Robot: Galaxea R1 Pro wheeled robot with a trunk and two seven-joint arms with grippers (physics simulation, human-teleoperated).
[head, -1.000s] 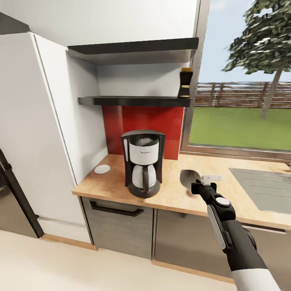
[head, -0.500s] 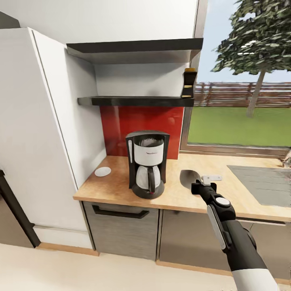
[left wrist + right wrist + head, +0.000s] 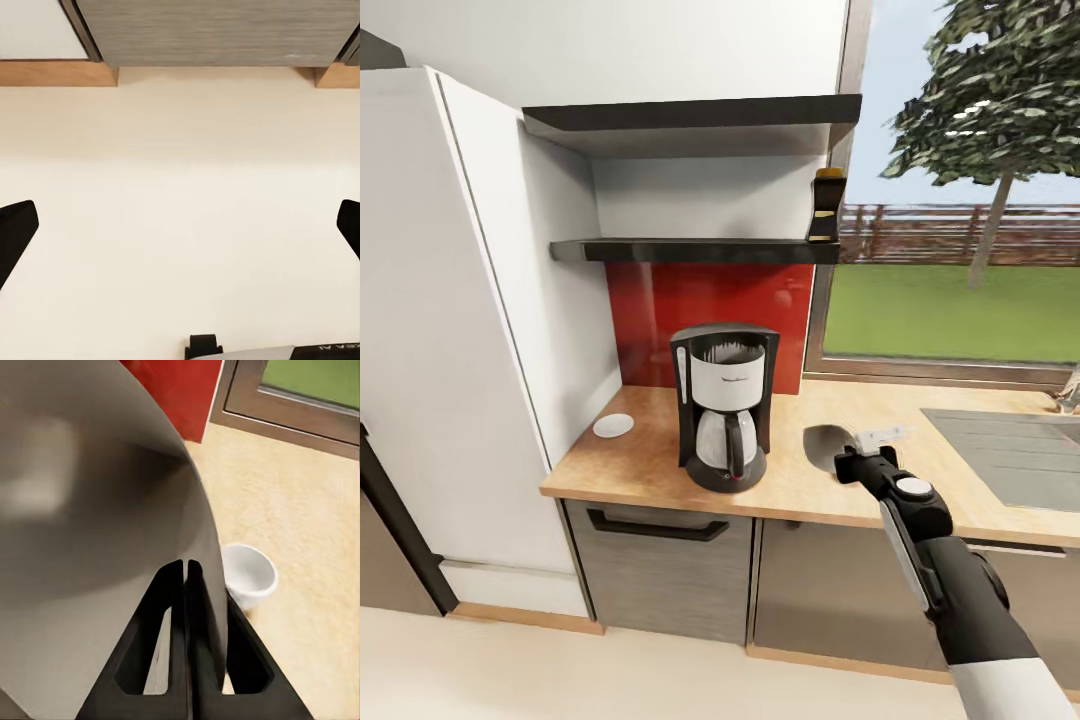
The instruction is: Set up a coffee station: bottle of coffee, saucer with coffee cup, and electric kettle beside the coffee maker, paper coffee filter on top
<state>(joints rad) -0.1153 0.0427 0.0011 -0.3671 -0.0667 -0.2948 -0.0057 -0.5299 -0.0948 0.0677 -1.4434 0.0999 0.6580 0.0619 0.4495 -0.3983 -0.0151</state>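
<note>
The black coffee maker (image 3: 725,405) stands on the kitchen countertop (image 3: 800,490). To its right my right gripper (image 3: 848,458) is shut on a thin grey-looking curved sheet, which I take for the paper coffee filter (image 3: 823,440). It is held just above the worktop. In the right wrist view the fingers (image 3: 166,607) pinch the filter's (image 3: 82,510) edge, and the white coffee cup (image 3: 249,574) stands on the counter beyond it. A small white saucer (image 3: 613,425) lies by the left wall. The bottle of coffee (image 3: 827,205) stands at the right end of the kitchen shelf (image 3: 690,250). My left gripper (image 3: 180,225) hangs open over the floor.
A tall white cabinet (image 3: 450,330) closes off the counter's left end. A sink (image 3: 1010,450) is set into the worktop at the right, below a window (image 3: 960,200). Grey cabinet fronts (image 3: 660,560) sit under the counter, and a second black shelf (image 3: 690,120) hangs above the first.
The whole view shifted slightly as the camera moved. My right arm has edged up and a little to the right, still holding the filter. The things on the counter have stayed put.
</note>
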